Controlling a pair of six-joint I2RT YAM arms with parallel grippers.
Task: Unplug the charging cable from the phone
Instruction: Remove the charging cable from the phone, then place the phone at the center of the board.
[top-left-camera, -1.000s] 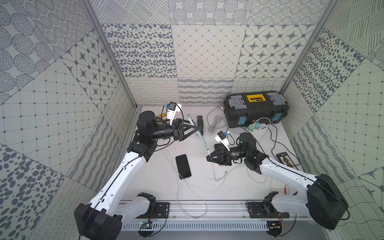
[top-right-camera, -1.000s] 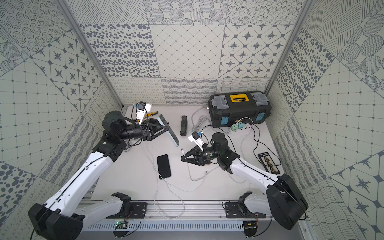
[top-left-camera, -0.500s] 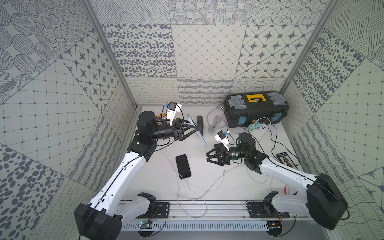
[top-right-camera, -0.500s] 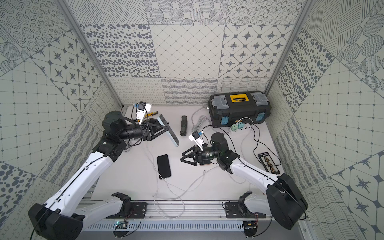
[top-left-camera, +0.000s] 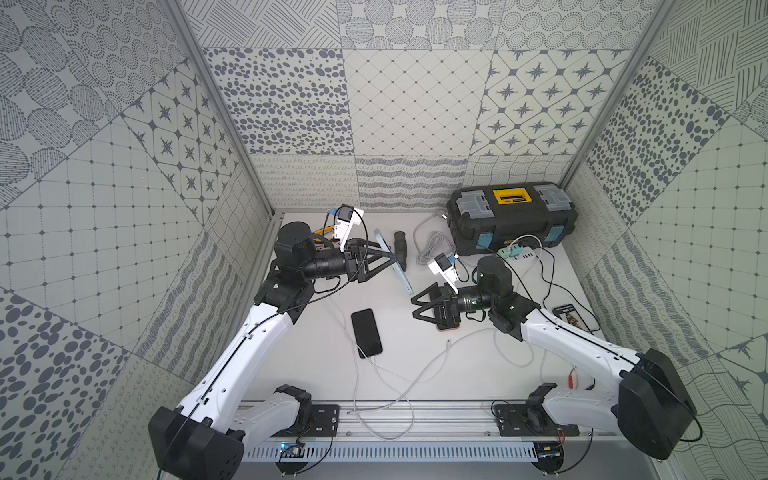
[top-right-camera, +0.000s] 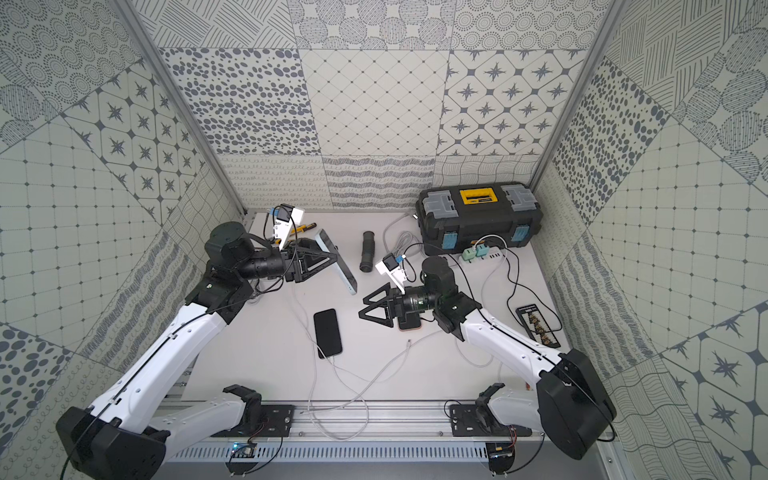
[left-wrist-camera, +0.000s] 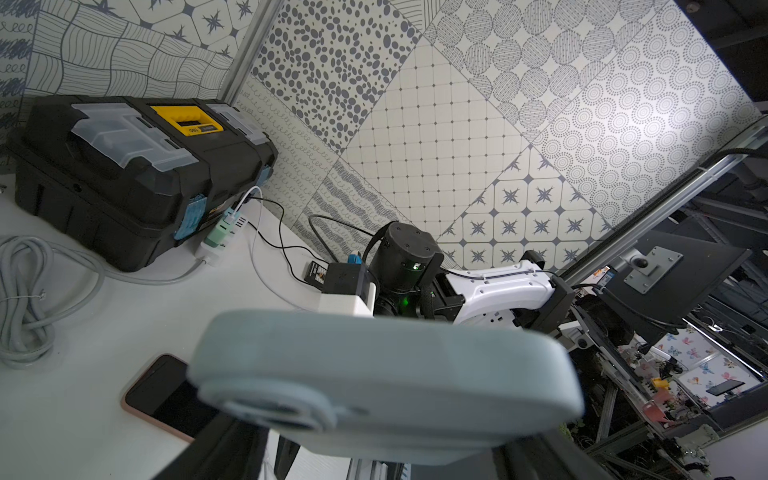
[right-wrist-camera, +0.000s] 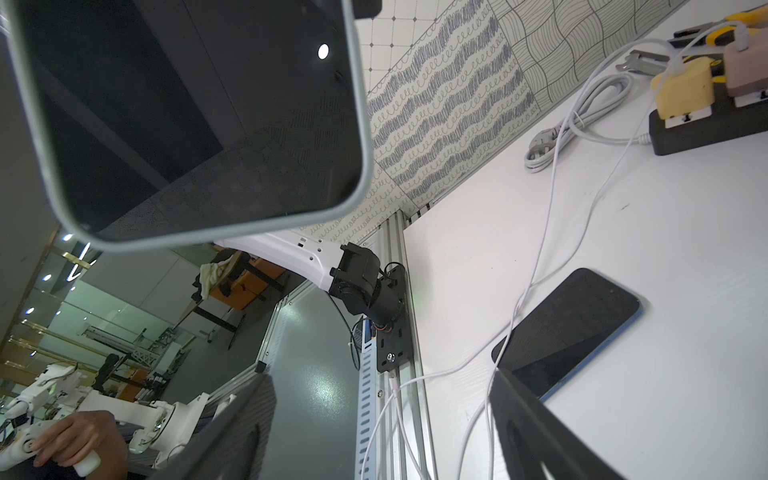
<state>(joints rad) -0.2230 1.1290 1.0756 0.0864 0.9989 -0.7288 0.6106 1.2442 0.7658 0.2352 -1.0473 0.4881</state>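
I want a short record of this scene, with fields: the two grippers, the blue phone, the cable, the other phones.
left gripper: shut on the blue phone
right gripper: open, holds nothing
blue phone: held on edge above the table, no cable in it
cable: plug end lies free on the table, near the right gripper
black phone: flat on the table, another white cable at its near end
pink phone: flat on the table, partly under the right gripper

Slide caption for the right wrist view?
Open right gripper faces the lifted phone; a black phone lies on the table, cable attached.
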